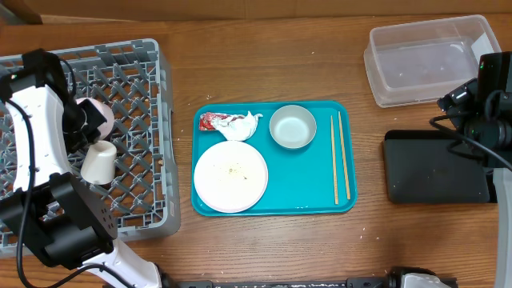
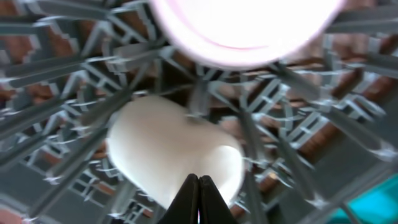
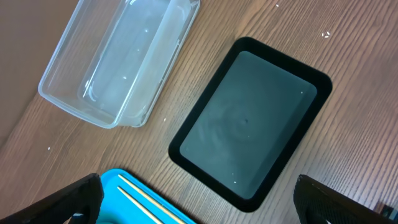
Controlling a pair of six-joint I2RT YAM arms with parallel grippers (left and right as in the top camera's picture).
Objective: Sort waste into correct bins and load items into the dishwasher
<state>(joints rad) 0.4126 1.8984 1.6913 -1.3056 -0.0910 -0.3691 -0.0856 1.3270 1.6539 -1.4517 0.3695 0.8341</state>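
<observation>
The grey dish rack [image 1: 152, 88] stands at the left. A white cup [image 1: 100, 162] lies on its side in it, beside a small white plate [image 1: 98, 114]. My left gripper [image 2: 199, 190] is shut and empty just above the cup [image 2: 168, 152], with the plate [image 2: 249, 18] beyond it. The teal tray holds a red wrapper [image 1: 209, 121], a white tissue [image 1: 243, 126], a grey bowl [image 1: 293, 127], a large white plate [image 1: 230, 178] with crumbs [image 1: 234, 169], and two chopsticks [image 1: 340, 156]. My right gripper [image 3: 199, 208] is wide open and empty above the table by the black tray [image 3: 249, 118].
The teal tray [image 1: 344, 204] lies mid-table. The clear tub [image 1: 432, 60] sits at the back right and shows empty in the right wrist view [image 3: 118, 56]. The black tray [image 1: 436, 166] lies in front of it. The left arm hangs over the rack.
</observation>
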